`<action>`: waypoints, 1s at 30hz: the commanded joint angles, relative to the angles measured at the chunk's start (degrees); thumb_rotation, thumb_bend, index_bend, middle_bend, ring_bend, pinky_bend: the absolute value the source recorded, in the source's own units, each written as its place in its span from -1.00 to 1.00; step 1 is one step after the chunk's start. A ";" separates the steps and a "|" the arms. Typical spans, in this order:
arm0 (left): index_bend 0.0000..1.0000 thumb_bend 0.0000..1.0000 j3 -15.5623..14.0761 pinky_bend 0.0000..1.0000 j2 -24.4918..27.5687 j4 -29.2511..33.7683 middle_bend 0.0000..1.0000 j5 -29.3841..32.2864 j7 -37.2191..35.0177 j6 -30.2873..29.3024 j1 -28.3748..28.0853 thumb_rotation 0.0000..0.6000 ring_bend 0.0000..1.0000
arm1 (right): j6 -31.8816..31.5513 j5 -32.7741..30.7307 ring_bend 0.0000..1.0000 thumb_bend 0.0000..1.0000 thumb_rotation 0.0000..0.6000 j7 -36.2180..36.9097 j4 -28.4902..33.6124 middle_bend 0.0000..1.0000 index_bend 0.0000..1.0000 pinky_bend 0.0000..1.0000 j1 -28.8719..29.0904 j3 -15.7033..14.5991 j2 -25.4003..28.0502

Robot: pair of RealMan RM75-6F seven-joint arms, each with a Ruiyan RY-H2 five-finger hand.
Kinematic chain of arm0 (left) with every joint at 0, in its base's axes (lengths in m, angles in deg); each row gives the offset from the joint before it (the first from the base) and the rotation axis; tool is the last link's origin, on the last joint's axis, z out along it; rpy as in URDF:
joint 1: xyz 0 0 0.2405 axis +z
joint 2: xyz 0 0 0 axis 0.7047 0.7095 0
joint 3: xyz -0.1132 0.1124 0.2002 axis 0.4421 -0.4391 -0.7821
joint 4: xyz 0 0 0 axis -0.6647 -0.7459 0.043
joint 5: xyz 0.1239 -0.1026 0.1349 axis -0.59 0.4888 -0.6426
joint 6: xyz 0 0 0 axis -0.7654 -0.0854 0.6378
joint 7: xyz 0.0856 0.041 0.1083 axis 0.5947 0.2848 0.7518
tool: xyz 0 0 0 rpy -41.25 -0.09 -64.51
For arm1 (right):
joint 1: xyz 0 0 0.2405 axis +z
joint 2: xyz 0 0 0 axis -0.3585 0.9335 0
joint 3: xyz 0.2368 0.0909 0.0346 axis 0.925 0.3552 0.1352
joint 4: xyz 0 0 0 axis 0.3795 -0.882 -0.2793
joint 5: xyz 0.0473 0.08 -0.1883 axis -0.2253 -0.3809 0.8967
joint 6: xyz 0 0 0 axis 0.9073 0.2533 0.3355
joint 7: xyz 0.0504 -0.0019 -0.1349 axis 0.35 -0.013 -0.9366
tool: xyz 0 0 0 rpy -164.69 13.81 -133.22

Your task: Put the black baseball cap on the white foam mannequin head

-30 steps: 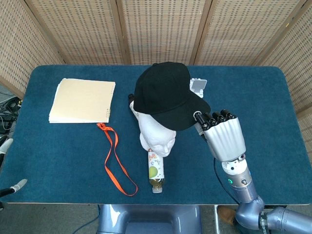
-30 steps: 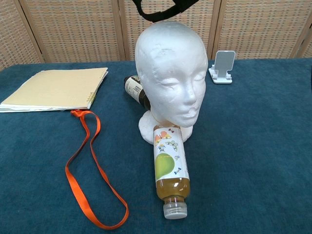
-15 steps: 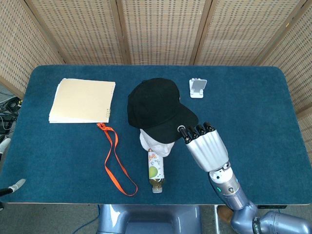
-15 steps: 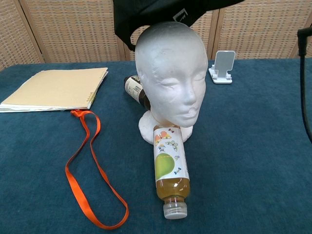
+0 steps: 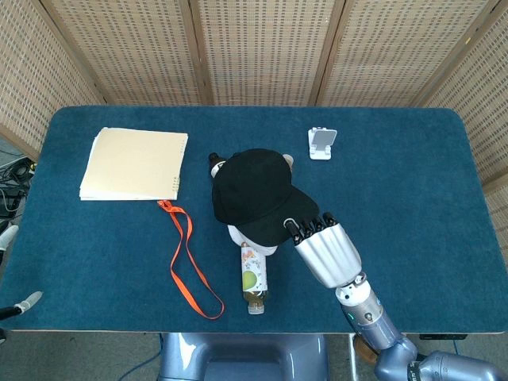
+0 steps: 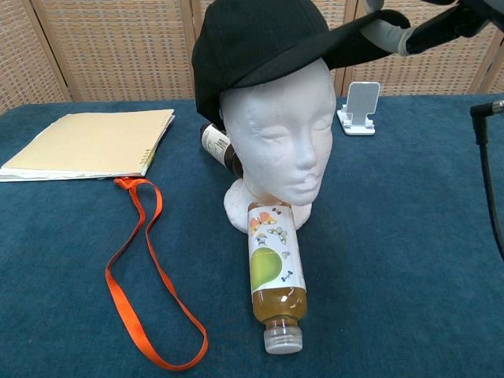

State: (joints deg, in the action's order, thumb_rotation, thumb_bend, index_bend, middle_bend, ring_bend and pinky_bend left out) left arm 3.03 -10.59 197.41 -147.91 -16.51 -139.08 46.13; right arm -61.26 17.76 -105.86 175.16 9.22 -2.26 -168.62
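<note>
- The black baseball cap (image 6: 260, 39) sits on top of the white foam mannequin head (image 6: 276, 134), which stands near the middle of the tabletop (image 5: 413, 198); the crown covers the top of the head and the brim juts out over the face.
- The right hand (image 5: 321, 246) holds the cap's brim at its edge, fingers curled over it; in the chest view the fingers (image 6: 386, 31) show under the brim.
- The left hand shows only at the left edge of the head view.
- A juice bottle (image 6: 276, 272) lies on its side in front of the mannequin's base, cap toward the front edge; a dark bottle (image 6: 219, 147) lies behind the base.
- An orange ribbon (image 5: 186, 262) loops toward the front edge, just below a cream notebook (image 5: 135, 164) near the back left corner.
- A small white phone stand (image 5: 321, 143) stands toward the back edge.
</note>
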 commanded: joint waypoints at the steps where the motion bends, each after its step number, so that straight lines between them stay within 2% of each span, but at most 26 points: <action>1: -1.00 -1.00 0.00 -1.00 0.03 -0.01 -1.00 0.00 -0.05 0.02 -0.01 1.00 -1.00 | 0.03 -0.28 1.00 0.06 1.00 0.48 -0.46 1.00 0.96 1.00 -0.24 -0.38 -0.36; 12: -1.00 -1.00 -0.04 -1.00 -0.02 0.11 -1.00 -0.04 0.32 0.12 -0.01 1.00 -1.00 | -0.05 -0.63 1.00 0.04 1.00 1.52 -1.57 1.00 0.96 1.00 -0.95 -1.31 -1.21; 21: -1.00 -1.00 -0.11 -1.00 -0.15 0.17 -1.00 -0.17 0.68 0.23 -0.03 1.00 -1.00 | -1.13 2.86 1.00 0.05 1.00 0.67 -4.05 1.00 0.96 1.00 -0.80 -1.74 -1.17; 30: -1.00 -1.00 -0.09 -1.00 -0.08 0.18 -1.00 -0.09 0.54 0.22 -0.02 1.00 -1.00 | -0.57 2.50 1.00 0.04 1.00 0.11 -3.65 1.00 0.95 1.00 -1.23 -2.03 -1.12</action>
State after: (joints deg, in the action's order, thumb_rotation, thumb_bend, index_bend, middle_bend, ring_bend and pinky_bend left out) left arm 2.94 -10.67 197.59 -148.02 -15.97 -138.86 46.11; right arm -61.90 20.30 -105.65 171.46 8.04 -4.26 -169.74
